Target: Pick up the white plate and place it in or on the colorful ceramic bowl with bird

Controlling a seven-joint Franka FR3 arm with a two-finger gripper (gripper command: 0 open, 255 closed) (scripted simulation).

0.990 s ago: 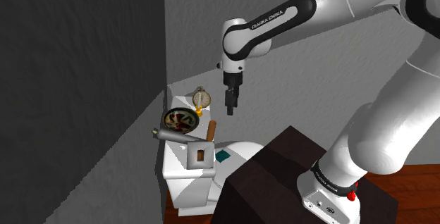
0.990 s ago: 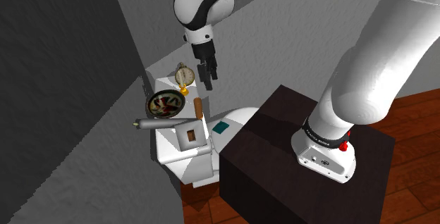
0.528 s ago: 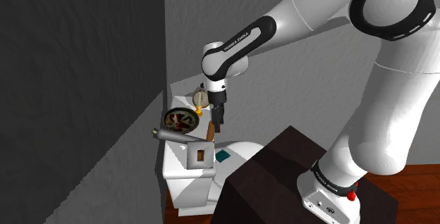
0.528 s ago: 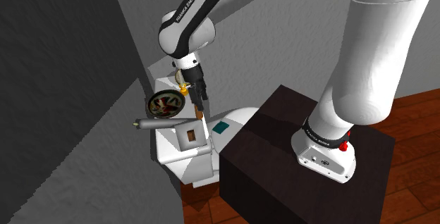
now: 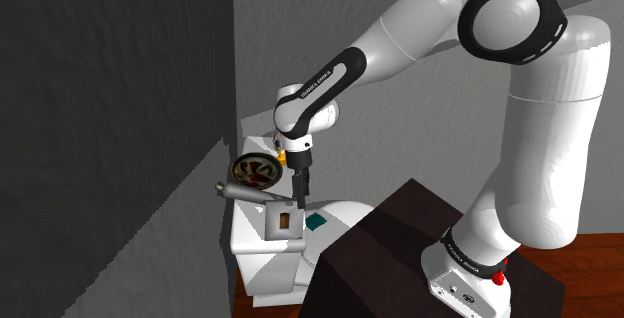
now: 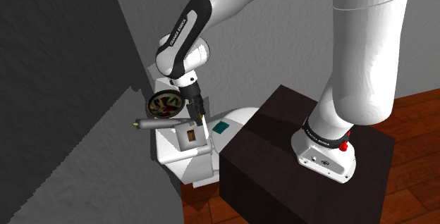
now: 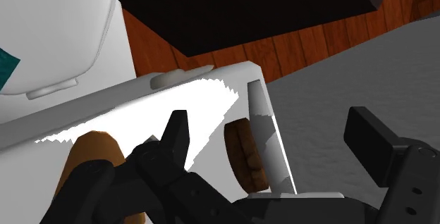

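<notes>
Gripper (image 7: 271, 120): fingers spread wide, nothing held, low over toilet tank lid (image 7: 99, 97).
White plate (image 7: 127, 117): judged to be square dish around brown item, between fingers.
Bowl (image 5: 253, 170): nearby.
Risk: brown cylinder (image 7: 88, 152) knocked.

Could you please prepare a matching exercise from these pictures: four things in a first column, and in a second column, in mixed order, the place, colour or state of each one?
Things:
1. bowl
2. teal square
3. pincer
4. floor

Place, colour or state:
A. open, low over the tank
B. red-brown wood
C. on the white lid
D. many-coloured, on the tank

Pairs: 1-D, 2-C, 3-A, 4-B
</notes>
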